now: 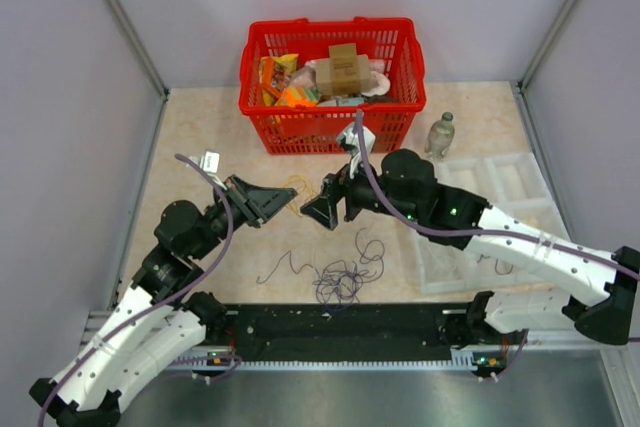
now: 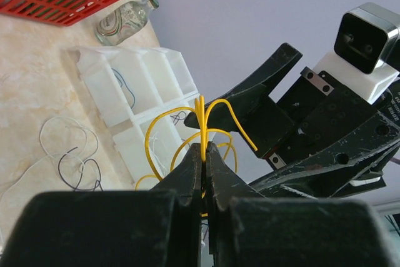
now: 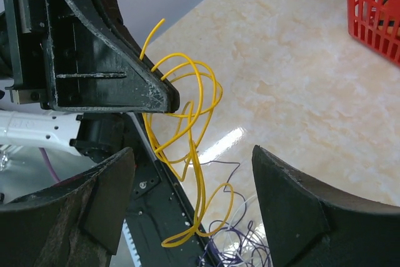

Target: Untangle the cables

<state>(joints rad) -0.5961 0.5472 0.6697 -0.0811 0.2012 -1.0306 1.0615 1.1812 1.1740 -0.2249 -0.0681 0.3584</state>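
Note:
My left gripper (image 1: 287, 197) is shut on a yellow cable (image 1: 296, 190) and holds its loops above the table. In the left wrist view the yellow cable (image 2: 201, 117) rises from between the closed fingertips of the left gripper (image 2: 204, 146). My right gripper (image 1: 318, 205) is open, facing the left one at close range. In the right wrist view the yellow cable (image 3: 197, 154) hangs in the open gap of the right gripper (image 3: 194, 186), touching neither finger. A tangle of dark purple and white cables (image 1: 345, 277) lies on the table by the near edge, also in the right wrist view (image 3: 250, 248).
A red basket (image 1: 400, 37) full of packets stands at the back. A small bottle (image 1: 440, 134) lies to its right. A clear compartment tray (image 1: 505, 182) sits under my right arm and holds thin wires (image 2: 128, 89). A small white camera part sits on my left gripper.

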